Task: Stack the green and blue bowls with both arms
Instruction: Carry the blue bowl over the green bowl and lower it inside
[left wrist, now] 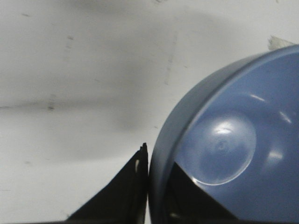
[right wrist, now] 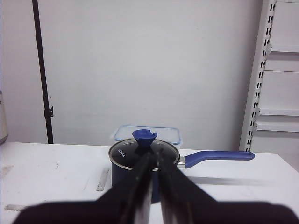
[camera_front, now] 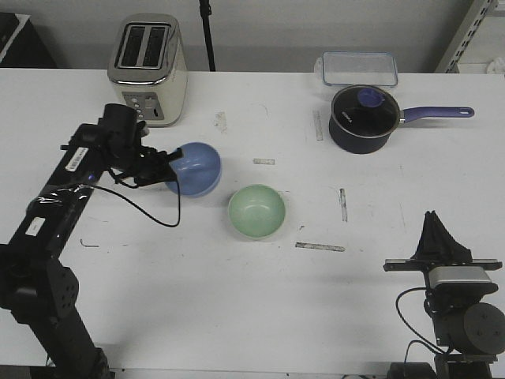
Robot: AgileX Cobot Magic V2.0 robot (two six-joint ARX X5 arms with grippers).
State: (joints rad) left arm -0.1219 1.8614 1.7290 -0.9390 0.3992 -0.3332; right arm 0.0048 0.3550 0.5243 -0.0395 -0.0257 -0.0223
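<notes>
Blue bowl is tilted, rim pinched by left tool, just beside green bowl on tabletop. Right tool idle w/ fingers nearly together (holds nothing). Step: carrying blue; next needs centring over green, then release.

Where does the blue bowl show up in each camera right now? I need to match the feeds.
Front view: blue bowl, left of centre, tilted, rim pinched by the left hand, beside the green bowl.
Left wrist view: it fills the lower right, one finger outside the rim, one inside.
Right wrist view: not in it; only the saucepan beyond the shut right hand.
Shared landmark: the saucepan, seen in the front and right wrist views.
</notes>
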